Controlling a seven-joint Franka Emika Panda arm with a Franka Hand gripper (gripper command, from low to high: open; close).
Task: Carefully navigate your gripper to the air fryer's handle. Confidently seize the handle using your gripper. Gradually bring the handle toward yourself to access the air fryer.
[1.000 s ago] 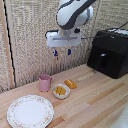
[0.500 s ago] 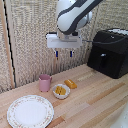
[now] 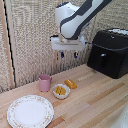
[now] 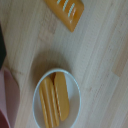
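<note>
The air fryer (image 3: 109, 51) is a glossy black box at the exterior view's right, on the wooden table. Its handle (image 3: 102, 61) is a short black bar on the front face. My gripper (image 3: 68, 54) hangs in the air, well off the handle toward the exterior view's left, above the small bowl; its blue-tipped fingers point down with a gap between them and hold nothing. The wrist view shows no air fryer, only a dark fingertip at its left edge and the table below.
A pink cup (image 3: 45, 82) stands by the wall. A small white bowl (image 3: 61, 91) (image 4: 56, 102) holds orange pieces, and an orange piece (image 3: 70, 83) (image 4: 66, 12) lies beside it. A large patterned plate (image 3: 30, 111) sits near the front.
The gripper has drifted slightly toward the exterior view's right and a little lower. Nothing on the table has moved.
</note>
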